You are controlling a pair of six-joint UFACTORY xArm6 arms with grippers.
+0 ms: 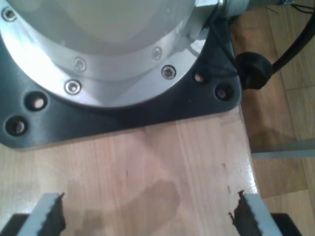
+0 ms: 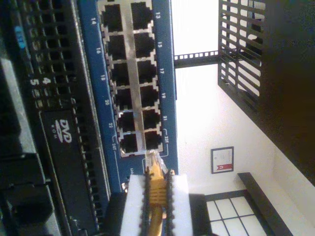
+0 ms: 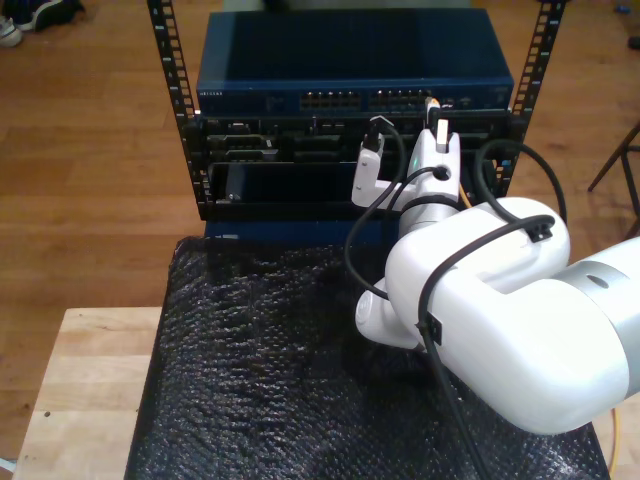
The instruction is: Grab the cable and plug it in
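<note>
My second gripper (image 2: 155, 196) is shut on the yellow cable (image 2: 156, 189), its white fingers (image 2: 133, 206) pressed on both sides. The clear plug (image 2: 153, 161) sticks out past the fingertips. It sits just short of the end ports (image 2: 140, 140) of the blue switch (image 2: 165, 73), near the labels 23 and 24. In the exterior view the same gripper (image 3: 437, 130) holds the cable (image 3: 433, 104) up at the switch's (image 3: 300, 60) port row, toward the exterior view's right. My first gripper (image 1: 147, 216) is open over bare wood, with nothing between its fingers (image 1: 49, 214).
A black rack (image 3: 180, 110) holds the switch above black units, one with a DVD drive (image 2: 66, 132). Black arm cables (image 3: 370, 230) loop by the wrist. Black bubble wrap (image 3: 260, 360) covers the table. A round arm base on a black plate (image 1: 123, 115) stands ahead of my first gripper.
</note>
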